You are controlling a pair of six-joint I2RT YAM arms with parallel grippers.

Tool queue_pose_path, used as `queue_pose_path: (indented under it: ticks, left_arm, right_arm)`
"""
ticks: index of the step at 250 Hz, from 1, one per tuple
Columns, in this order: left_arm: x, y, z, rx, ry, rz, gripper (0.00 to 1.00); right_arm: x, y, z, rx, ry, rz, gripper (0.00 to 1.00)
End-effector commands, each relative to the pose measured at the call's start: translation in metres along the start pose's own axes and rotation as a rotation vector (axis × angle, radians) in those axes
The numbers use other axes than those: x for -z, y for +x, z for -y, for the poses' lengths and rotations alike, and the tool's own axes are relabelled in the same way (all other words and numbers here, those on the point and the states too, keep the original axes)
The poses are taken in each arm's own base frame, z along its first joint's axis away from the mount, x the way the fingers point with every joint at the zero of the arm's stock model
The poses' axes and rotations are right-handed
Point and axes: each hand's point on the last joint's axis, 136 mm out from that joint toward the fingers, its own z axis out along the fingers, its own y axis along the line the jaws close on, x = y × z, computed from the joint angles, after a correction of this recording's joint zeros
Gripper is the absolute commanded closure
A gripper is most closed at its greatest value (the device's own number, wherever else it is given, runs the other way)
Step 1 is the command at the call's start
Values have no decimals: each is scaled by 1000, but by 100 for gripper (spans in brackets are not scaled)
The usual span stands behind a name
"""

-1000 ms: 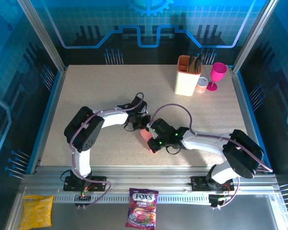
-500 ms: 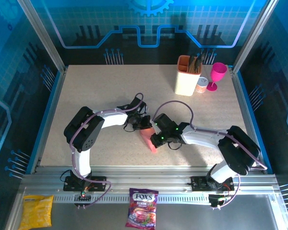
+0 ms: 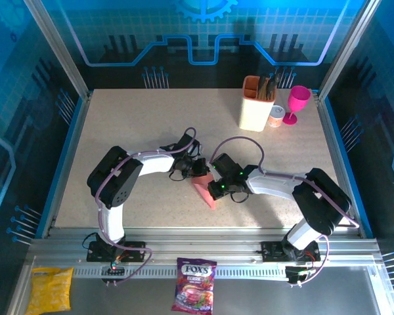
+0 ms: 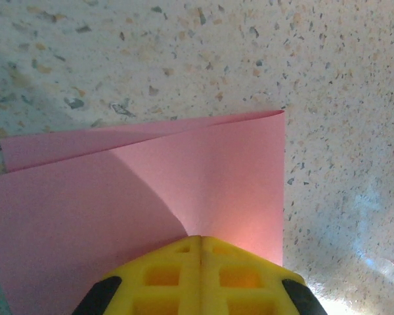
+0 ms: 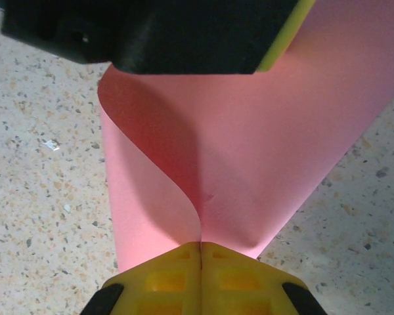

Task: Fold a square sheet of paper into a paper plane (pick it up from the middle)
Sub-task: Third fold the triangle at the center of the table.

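My left pincer [image 4: 201, 239] is shut and pressing down on the paper plane [image 3: 205, 192], which sits mid-surface [image 3: 131, 131]. My right pincer [image 5: 201, 246] pinches an edge, where the sheet bulges. If I pull unevenly, I could tear it or set a crooked crease. Both arms bend inward, wrists low and close together.

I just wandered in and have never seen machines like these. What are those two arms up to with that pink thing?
Two robot arms are folding a sheet of pink paper into a paper plane, in the middle of the speckled table. The left tool is shut and presses down on one part of the sheet. The right tool is shut on another, where the paper curls over itself in a soft bend rather than a sharp crease. It is not yet a finished dart.
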Motion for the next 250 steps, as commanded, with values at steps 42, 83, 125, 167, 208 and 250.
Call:
queue_pose_path:
  ticks: [42, 83, 125, 167, 208, 250]
  left_arm:
    - [-5, 19, -22, 30, -55, -54, 100]
    - [-6, 21, -24, 32, -58, -58, 100]
    - [-7, 22, -25, 32, -58, -60, 100]
    - [-7, 22, -25, 32, -56, -61, 100]
    - [-6, 21, -23, 33, -50, -55, 100]
    - [0, 14, -16, 32, -40, -37, 100]
  right_arm:
    - [0, -9, 6, -13, 12, 12, 100]
    - [1, -14, 9, -24, 15, 21, 100]
    - [-2, -15, 13, -31, 21, 16, 100]
    - [-5, -13, 16, -41, 20, 8, 100]
    - [-14, -2, 19, -59, 29, -28, 100]
    - [-21, 10, 23, -93, 31, -54, 100]
